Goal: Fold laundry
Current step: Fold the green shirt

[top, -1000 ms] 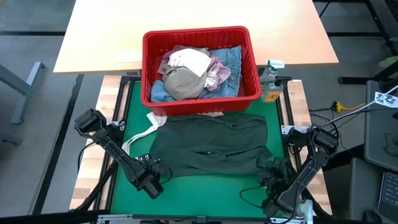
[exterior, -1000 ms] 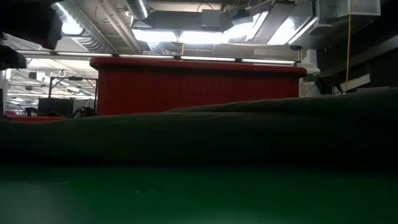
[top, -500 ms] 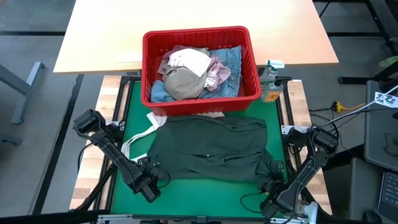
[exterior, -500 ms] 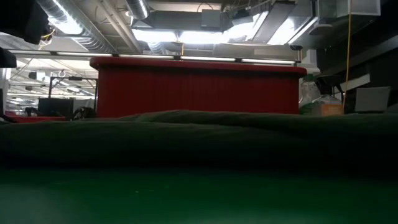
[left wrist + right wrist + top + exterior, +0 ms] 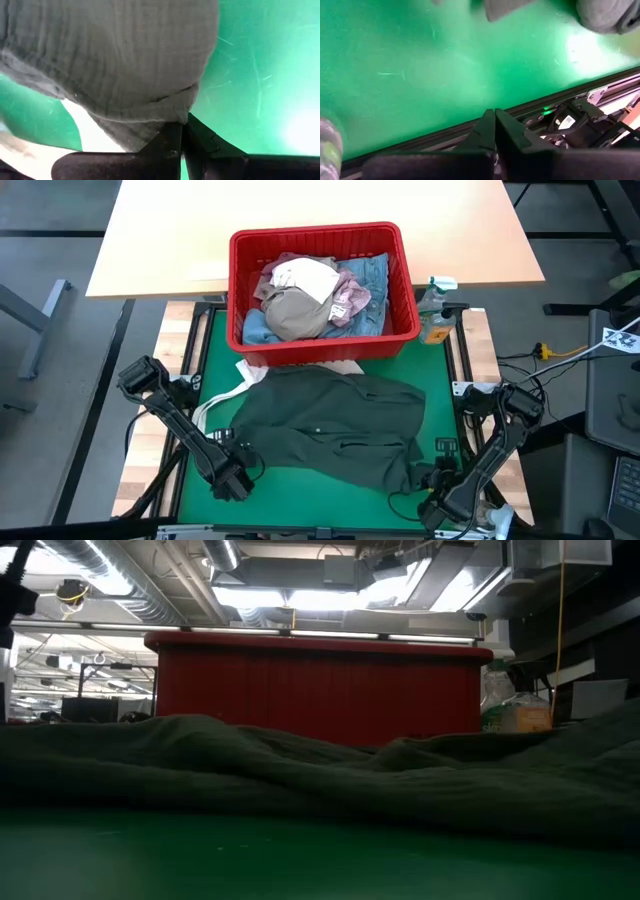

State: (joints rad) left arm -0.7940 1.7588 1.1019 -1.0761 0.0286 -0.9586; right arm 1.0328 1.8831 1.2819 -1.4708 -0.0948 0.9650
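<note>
The dark green top (image 5: 330,430) lies spread and wrinkled on the green mat (image 5: 300,500), in front of the red basket (image 5: 322,280). More laundry is piled in the basket: a beige piece (image 5: 295,310), a pink piece and blue denim. My left gripper (image 5: 235,475) is at the top's near left corner, shut on it. My right gripper (image 5: 438,482) is just beyond the top's near right corner, shut with nothing between its fingers (image 5: 495,120). In the low view the top (image 5: 320,770) fills the width in low folds. My left gripper pinches the hem of the top at its near left corner (image 5: 176,116) between its two fingertips, coming from above and pointing down. The cloth bulges away from the fingers; one layer or several, I cannot tell. The rest of the top lies on the mat.
A white tote strap (image 5: 222,398) lies on the mat left of the top, and white cloth shows under the basket's near edge. A spray bottle (image 5: 435,310) stands right of the basket. Bare mat runs along the near edge. A light wooden table (image 5: 300,220) lies beyond.
My left gripper has gone slightly toward the table's near left, still shut on the corner. The top, flat and rectangular before, has been skewed and wrinkled: its near edge now slants and its near right corner lies bunched on the mat by my right gripper, which has edged nearward.
</note>
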